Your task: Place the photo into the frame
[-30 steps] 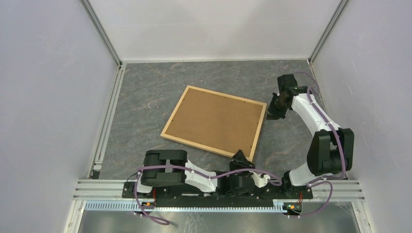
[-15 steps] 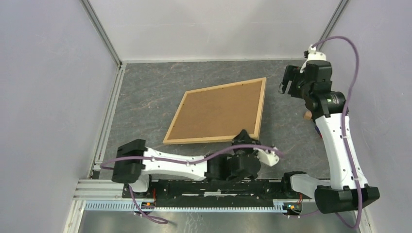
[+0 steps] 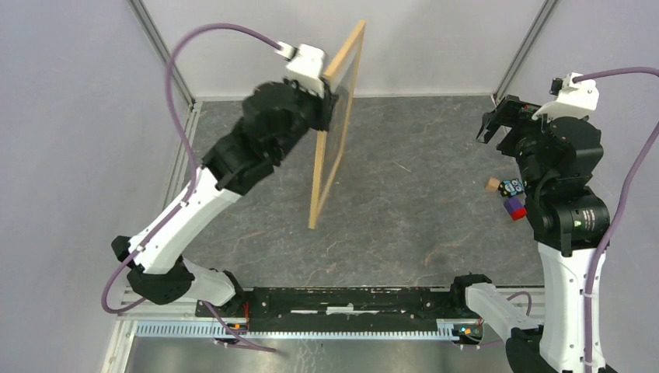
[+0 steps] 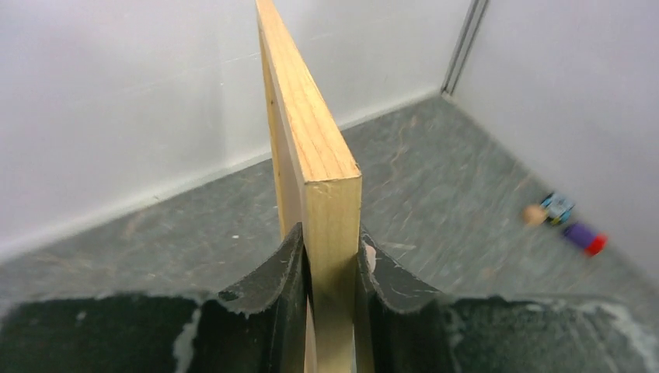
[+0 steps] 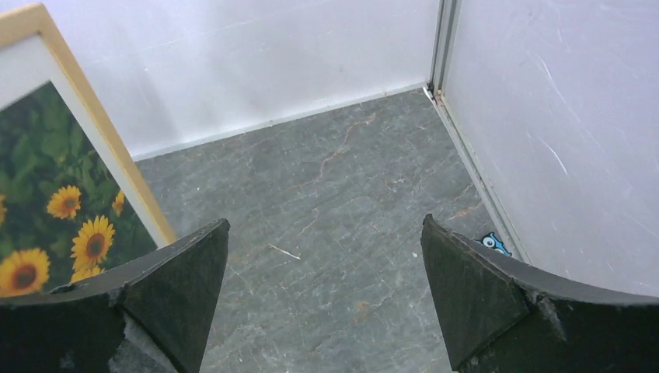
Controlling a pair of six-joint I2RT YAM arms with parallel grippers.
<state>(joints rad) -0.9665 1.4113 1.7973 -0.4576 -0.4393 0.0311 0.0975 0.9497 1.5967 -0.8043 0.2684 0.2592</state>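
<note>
The light-wood frame (image 3: 330, 167) stands upright, seen edge-on from above, its lower corner down near the floor. My left gripper (image 3: 330, 105) is shut on its upper part; the left wrist view shows both pads pressed on the wooden strip of the frame (image 4: 311, 132), gripper (image 4: 330, 252). In the right wrist view the frame (image 5: 101, 148) shows its front with the photo (image 5: 54, 210) of sunflowers inside it, behind a white border. My right gripper (image 3: 497, 120) hangs open at the right, well apart from the frame; nothing is between its fingers in its own view, gripper (image 5: 325, 220).
Small toys (image 3: 509, 198) lie on the grey floor by the right wall, also seen as toys (image 4: 559, 217). White walls close in the back and both sides. A metal rail runs along the left edge.
The frame lay flat, back side up; my left arm has swung it up onto its edge. My right gripper opened wide and rose away to the right.
</note>
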